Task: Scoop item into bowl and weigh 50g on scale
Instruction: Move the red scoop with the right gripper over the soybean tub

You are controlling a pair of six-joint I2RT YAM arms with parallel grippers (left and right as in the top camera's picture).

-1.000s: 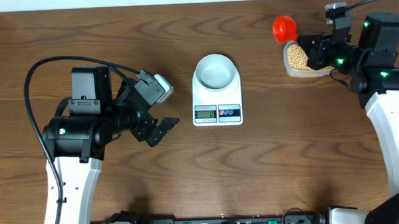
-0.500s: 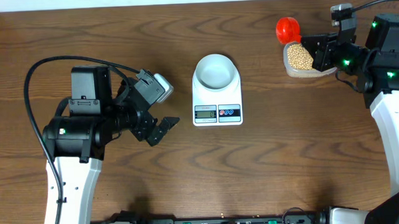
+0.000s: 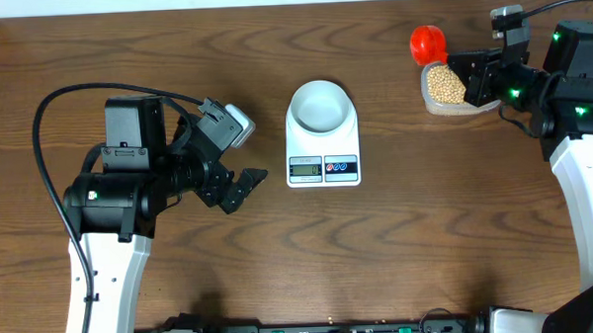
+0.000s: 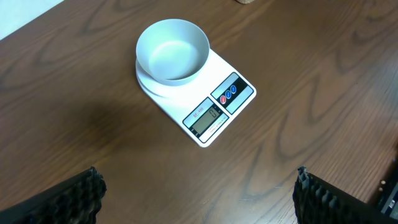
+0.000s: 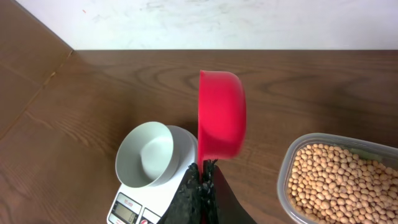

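Over the last second the right arm has shifted slightly toward the table's right edge, carrying the red scoop (image 3: 427, 44) with it. The right gripper (image 5: 204, 179) is clenched on the scoop's handle, holding the cup on edge just beside the clear tub (image 3: 477, 105). The soybeans (image 5: 336, 180) all lie in that tub, and the bowl (image 4: 172, 51) sits empty on the scale (image 4: 217, 115). The left gripper (image 4: 198, 174) hangs released, well clear. Scooping looks only just begun; next, the scoop's mouth must turn down into the beans.
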